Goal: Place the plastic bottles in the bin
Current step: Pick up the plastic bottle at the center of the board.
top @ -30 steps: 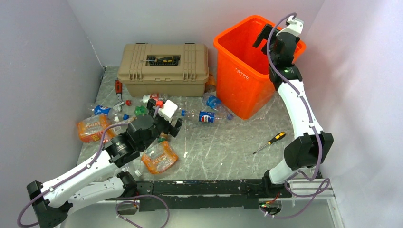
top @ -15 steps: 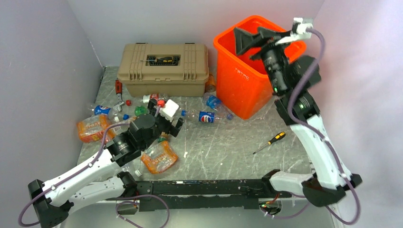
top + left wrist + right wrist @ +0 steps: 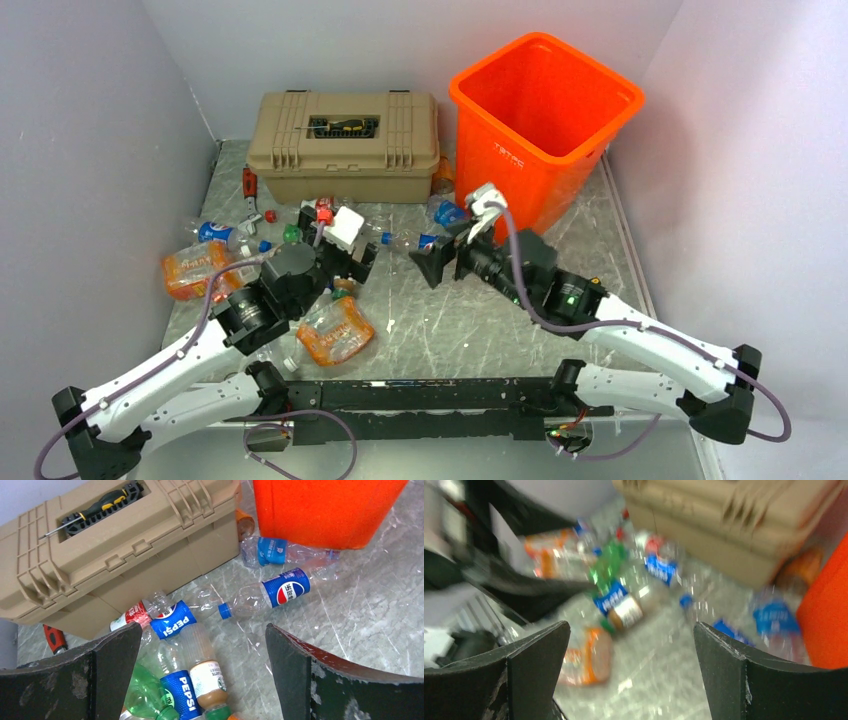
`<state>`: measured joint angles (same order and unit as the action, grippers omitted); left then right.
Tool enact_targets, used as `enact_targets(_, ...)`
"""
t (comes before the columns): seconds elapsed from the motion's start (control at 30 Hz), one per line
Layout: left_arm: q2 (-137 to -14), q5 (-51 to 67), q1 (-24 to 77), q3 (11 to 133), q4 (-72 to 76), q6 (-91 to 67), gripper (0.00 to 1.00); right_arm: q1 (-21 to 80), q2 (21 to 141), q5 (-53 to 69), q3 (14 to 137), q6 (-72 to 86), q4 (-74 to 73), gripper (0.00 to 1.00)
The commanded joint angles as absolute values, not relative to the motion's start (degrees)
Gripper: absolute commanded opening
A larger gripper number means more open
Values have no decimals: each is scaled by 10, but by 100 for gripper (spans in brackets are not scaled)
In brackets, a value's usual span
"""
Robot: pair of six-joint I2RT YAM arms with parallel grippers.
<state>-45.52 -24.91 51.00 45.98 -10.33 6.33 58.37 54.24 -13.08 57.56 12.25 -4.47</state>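
The orange bin (image 3: pixel 497 137) stands at the back right; its wall also shows in the left wrist view (image 3: pixel 325 510) and the right wrist view (image 3: pixel 826 610). Several crushed plastic bottles lie between the toolbox and the arms: a Pepsi bottle (image 3: pixel 272 592), a tan-liquid bottle (image 3: pixel 207 665), a green one (image 3: pixel 142 690), and orange-wrapped ones (image 3: pixel 335 330) (image 3: pixel 195 268). My left gripper (image 3: pixel 336 241) is open and empty above the pile (image 3: pixel 200 640). My right gripper (image 3: pixel 443 255) is open and empty, high in front of the bin, above the Pepsi bottle. The right wrist view is blurred.
A tan latched toolbox (image 3: pixel 345 150) sits at the back with a black-and-yellow screwdriver (image 3: pixel 100 505) in its lid recess. A red-handled tool (image 3: pixel 55 639) lies left of the toolbox. Grey walls close in on the left, the back and the right.
My right arm has swung from above the bin to the air in front of it, gripper open throughout. My left gripper has shifted slightly back and left over the pile.
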Motion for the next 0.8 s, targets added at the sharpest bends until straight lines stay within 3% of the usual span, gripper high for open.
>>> enact_targets(0.0, -448, -279, 508, 463, -76, 57, 99, 597, 526, -171, 513, 196, -56, 99)
enact_targets(0.37, -495, -291, 508, 480, -106, 47, 99, 602, 622, -267, 342, 358, 10, 99)
enact_targets(0.5, -537, -314, 508, 519, -171, 15, 100, 602, 670, -207, 313, 389, 92, 99)
enact_targets(0.6, -574, -318, 503, 584, -310, -96, 99, 602, 691, -158, 294, 407, 156, 99)
enact_targets(0.77, -529, -348, 502, 580, -379, -130, 99, 607, 772, -6, 285, 389, 313, 98)
